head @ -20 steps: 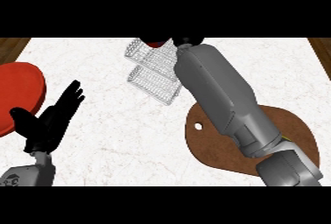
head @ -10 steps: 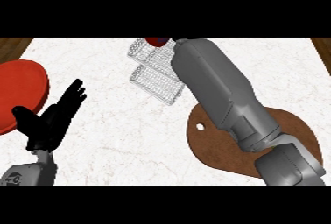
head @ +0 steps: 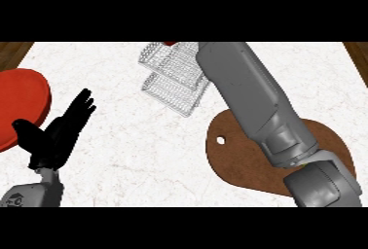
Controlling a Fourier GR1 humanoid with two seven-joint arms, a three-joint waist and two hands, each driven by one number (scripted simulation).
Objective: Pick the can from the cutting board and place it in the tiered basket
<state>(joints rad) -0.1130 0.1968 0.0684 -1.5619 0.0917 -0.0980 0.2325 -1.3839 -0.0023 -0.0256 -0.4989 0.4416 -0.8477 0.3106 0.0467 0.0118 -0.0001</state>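
Change: the right forearm (head: 248,99) has pushed further up the view since a second ago; the black right hand that showed at the top edge then is now out of sight above the frame edge, and the left hand has stayed where it was.
Right hand: not visible, so I cannot tell whether its fingers are apart, together or clamped on anything.
Left hand (head: 57,131): resting at the lower left, fingers straight and close together, pointing up, thumb out to the side, holding nothing.
Can (head: 170,43): only a small red sliver shows at the top edge, at the upper rim of the tiered basket and just left of the forearm; whether it sits inside the basket cannot be told.
Tiered basket (head: 173,82): pale wire mesh, two tiers, at the upper middle of the counter, partly covered by the forearm.
Cutting board (head: 237,155): brown, rounded, with a small hole near its left edge, crossed by the forearm.
Plate (head: 22,104): red, at the left edge, behind the left hand.
Surface: white marbled counter (head: 144,160) with fine grey veining.
Room: dark wood (head: 14,47) shows at both upper corners beyond the counter.
Writing: none legible.
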